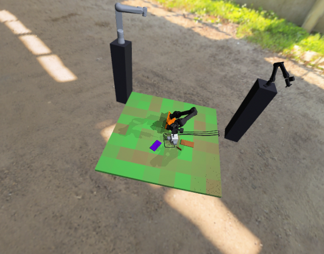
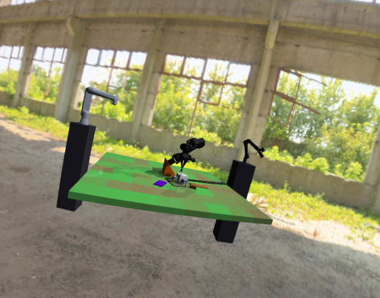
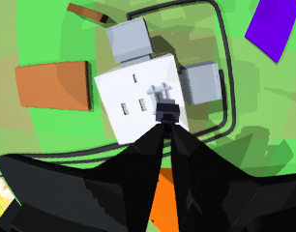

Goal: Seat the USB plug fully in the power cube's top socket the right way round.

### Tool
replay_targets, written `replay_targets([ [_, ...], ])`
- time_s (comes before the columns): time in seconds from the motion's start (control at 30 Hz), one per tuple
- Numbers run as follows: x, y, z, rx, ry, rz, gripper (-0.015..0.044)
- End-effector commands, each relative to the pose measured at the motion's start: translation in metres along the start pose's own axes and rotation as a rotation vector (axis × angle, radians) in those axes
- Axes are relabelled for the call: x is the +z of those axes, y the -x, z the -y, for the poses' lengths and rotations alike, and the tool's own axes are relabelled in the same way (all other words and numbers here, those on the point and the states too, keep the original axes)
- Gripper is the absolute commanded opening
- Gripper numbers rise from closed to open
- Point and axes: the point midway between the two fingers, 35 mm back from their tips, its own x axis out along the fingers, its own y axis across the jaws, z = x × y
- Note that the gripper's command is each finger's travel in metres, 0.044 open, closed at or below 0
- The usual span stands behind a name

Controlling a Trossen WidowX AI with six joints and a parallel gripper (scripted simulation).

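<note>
Green and brown patches cover the table [image 1: 181, 169] [image 2: 135, 203]. On it, the USB plug [image 3: 167, 111] stands over the near right part of the power cube's [image 1: 174, 137] [image 2: 182, 177] [image 3: 120, 123] white top in the wrist view, grasped by the claw [image 1: 173, 134] [image 2: 182, 169] [image 3: 167, 130]. Its depth is hard to judge, perhaps unseated; turning looks underway, leaving alignment, full insertion, release and retreat.

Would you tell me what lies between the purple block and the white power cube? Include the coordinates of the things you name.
A grey plug block [image 3: 202, 83] and a loop of black cable [image 3: 229, 79], seen in the wrist view.
</note>
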Motion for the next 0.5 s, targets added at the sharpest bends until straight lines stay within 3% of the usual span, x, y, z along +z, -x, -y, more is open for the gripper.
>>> replay_targets([
  [0.0, 0.0001, 0.0000, 0.0003, -0.001, -0.094, 0.001, 0.0000],
  [0.47, 0.0001, 0.0000, 0.0003, -0.001, -0.460, 0.001, 0.0000],
])
